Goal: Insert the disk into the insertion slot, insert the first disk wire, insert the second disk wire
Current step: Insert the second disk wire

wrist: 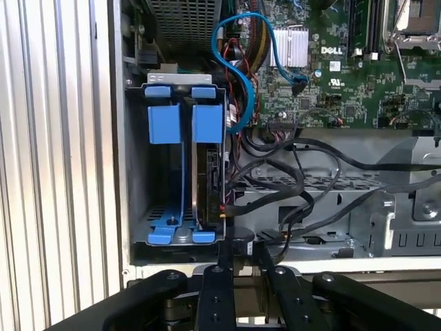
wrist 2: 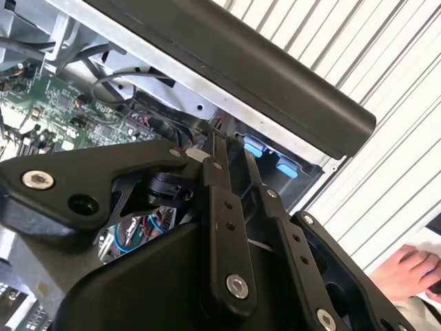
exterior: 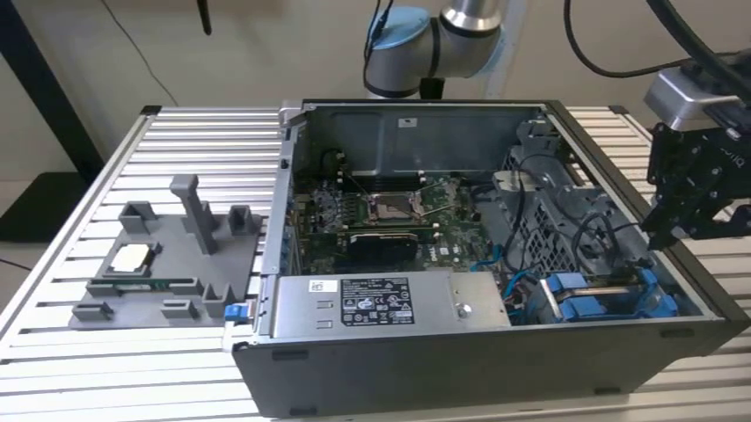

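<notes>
Here, gripper (exterior: 660, 236) above the open computer case's (exterior: 470, 378) side wall, its jaws part open, disk (wrist: 208, 127) standing edge-on inside the insertion slot (wrist: 148, 186), black cables (wrist: 303, 200) just beside.

The arm (exterior: 460, 25) is showing a polished silver tube above a pale grey joint, its end closed by a light blue cap (exterior: 397, 44). Black cables (exterior: 586, 48) are looping down beside it in the exterior view, running toward a light grey box (exterior: 687, 92) bolted above black wrist hardware. In the second wrist view the matte black gripper (wrist 2: 229, 146) is presenting a smooth, rounded shell and long flat linkage bars (wrist 2: 224, 227) dotted with small holes, while round silver screws (wrist 2: 236, 286) are gleaming at the joints. In the first wrist view the same black bars are carrying dark, round pivot pins (wrist: 324, 279).
</notes>
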Robot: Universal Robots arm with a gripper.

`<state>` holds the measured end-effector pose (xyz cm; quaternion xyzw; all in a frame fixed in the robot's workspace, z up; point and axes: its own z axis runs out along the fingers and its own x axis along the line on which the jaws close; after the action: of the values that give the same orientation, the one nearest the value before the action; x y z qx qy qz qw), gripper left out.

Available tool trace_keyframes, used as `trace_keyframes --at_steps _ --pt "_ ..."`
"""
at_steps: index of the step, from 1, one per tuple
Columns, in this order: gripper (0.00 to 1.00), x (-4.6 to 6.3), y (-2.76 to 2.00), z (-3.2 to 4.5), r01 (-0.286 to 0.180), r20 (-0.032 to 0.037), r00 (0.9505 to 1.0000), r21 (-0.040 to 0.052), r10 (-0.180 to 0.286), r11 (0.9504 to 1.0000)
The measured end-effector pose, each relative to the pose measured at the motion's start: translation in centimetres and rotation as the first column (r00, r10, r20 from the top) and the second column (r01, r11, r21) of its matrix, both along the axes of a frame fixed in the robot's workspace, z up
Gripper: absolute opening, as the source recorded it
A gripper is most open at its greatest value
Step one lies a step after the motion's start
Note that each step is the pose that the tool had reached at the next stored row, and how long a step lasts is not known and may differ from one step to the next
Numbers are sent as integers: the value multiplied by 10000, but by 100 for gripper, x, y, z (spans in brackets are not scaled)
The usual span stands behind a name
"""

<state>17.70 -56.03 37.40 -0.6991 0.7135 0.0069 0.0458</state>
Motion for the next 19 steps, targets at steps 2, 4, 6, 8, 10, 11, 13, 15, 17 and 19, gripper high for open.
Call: trace_keyframes --at_steps 2,4,6,8,10,11,13,15,17,19 --pt "26 0 -2 -3 124 -1 9999 2 -124 9999" --pt "26 0 -6 -7 268 -3 9996 5 -268 9996" --pt "26 0 -15 -7 385 -9 9993 5 -385 9993" --pt "26 0 -29 -6 464 -25 9989 2 -464 9989" --pt "26 0 -43 -6 499 -45 9987 1 -499 9988" --pt "26 0 -46 -8 512 -48 9987 1 -512 9987" --pt "26 0 -45 -10 522 -49 9986 1 -522 9986" --pt "26 1 -46 -14 538 -49 9985 11 -538 9986" --pt "24 1 -46 -19 572 -50 9984 20 -572 9984" --pt "17 1 -46 -22 600 -50 9982 23 -600 9982"
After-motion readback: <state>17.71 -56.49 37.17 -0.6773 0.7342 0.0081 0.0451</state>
